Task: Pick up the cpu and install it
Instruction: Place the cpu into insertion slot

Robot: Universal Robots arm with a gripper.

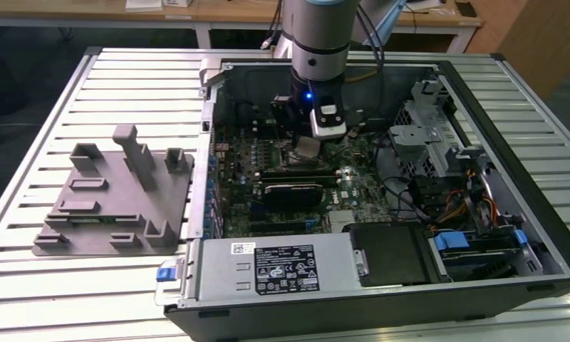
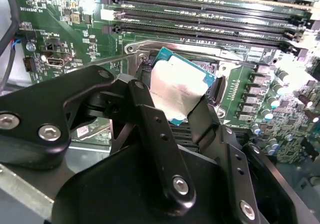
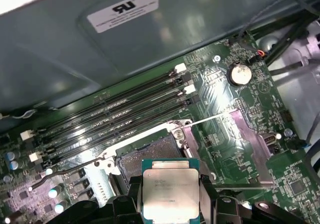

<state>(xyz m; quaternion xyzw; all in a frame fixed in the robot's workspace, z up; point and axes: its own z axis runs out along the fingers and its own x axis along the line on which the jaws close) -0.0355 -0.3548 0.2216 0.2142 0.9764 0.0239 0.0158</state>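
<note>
One upright arm (image 1: pixel 319 35), cpu (image 3: pixel 170 193) in pincer (image 2: pixel 175 103)

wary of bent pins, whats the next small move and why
Probably lower slowly: the tool grips the cpu above the open socket, its plate swung clear, not yet seated.

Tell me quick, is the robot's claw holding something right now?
Gripper: mostly open, holding the cpu over the green motherboard.
</note>
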